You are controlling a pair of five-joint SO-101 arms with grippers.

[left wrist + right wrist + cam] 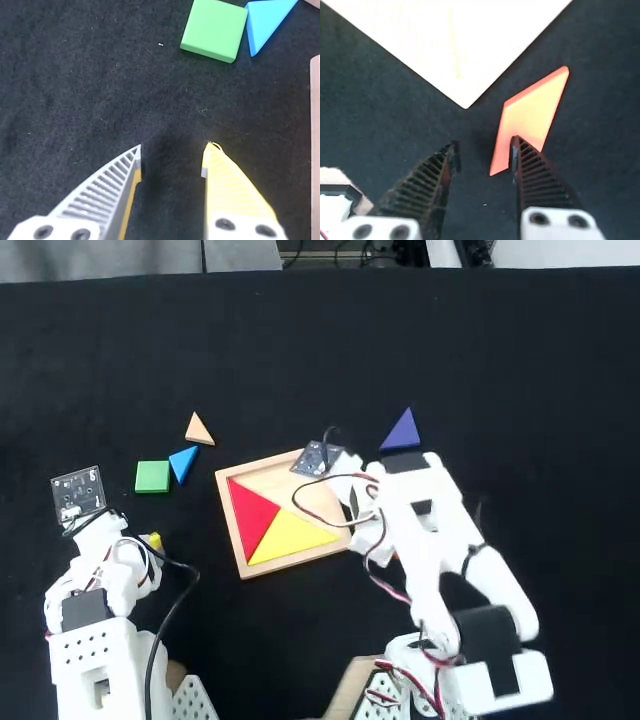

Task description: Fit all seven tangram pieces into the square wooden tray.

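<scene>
Orange parallelogram [532, 112]: thin, stiff, light, probably slick; flat beside tray [455, 30] corner; pinch across long edges. Right end effector [482, 155] open, straddling one edge; left end effector [172, 160] open.

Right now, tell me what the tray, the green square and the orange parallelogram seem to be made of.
Tray: likely bare wood, pale and matte, with faint grain streaks. Green square: even matte colour, a thick darker side face; painted wood or plastic, cannot tell. Orange parallelogram: flat, uniform colour with crisp edges; again painted wood or plastic.
</scene>
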